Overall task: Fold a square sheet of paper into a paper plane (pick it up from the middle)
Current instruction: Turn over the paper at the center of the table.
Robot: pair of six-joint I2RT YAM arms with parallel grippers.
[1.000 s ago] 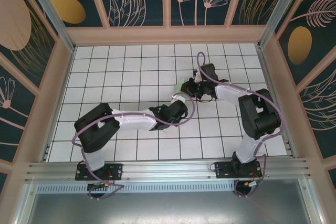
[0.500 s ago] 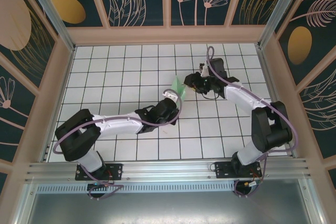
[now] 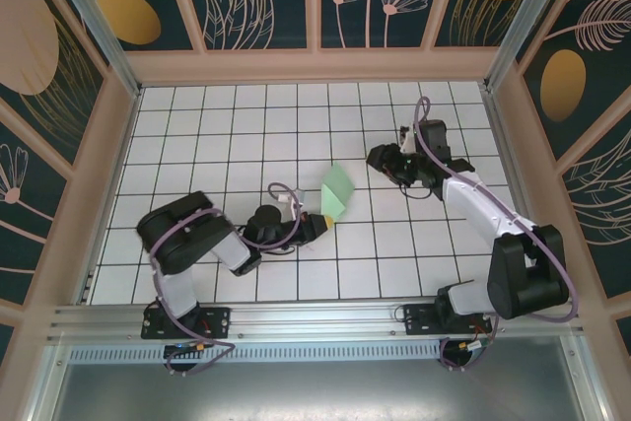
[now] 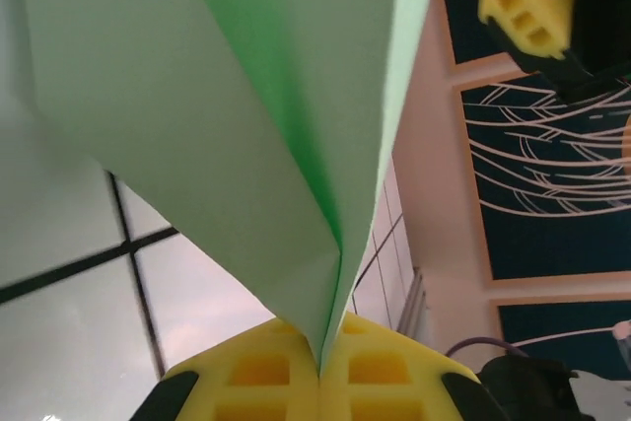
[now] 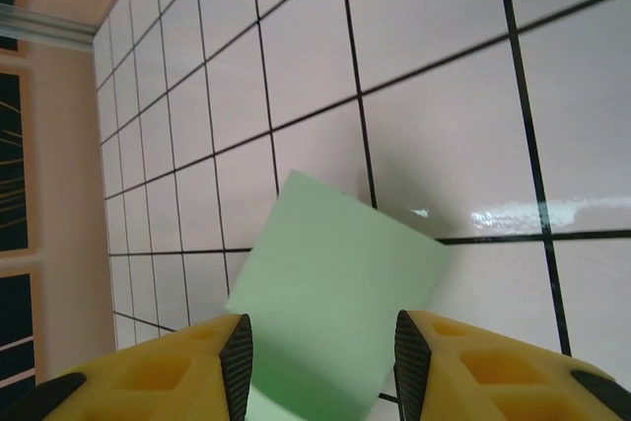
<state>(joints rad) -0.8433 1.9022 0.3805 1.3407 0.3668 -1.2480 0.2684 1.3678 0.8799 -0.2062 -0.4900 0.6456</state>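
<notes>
Midway between table [image 3: 197, 135] side edges: folded square sheet of paper [image 3: 337, 189], left gripper [image 3: 320, 224] clamped on it; right gripper [image 3: 380, 158] just let go, half-open; handover complete.

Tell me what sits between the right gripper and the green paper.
Nothing but bare gridded table, seen in the top view; the right gripper hangs open, apart from the green paper pinched by the left gripper.

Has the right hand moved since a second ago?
Yes. The right hand has pulled back rightward, toward the right side wall and away from the sheet of paper.
</notes>
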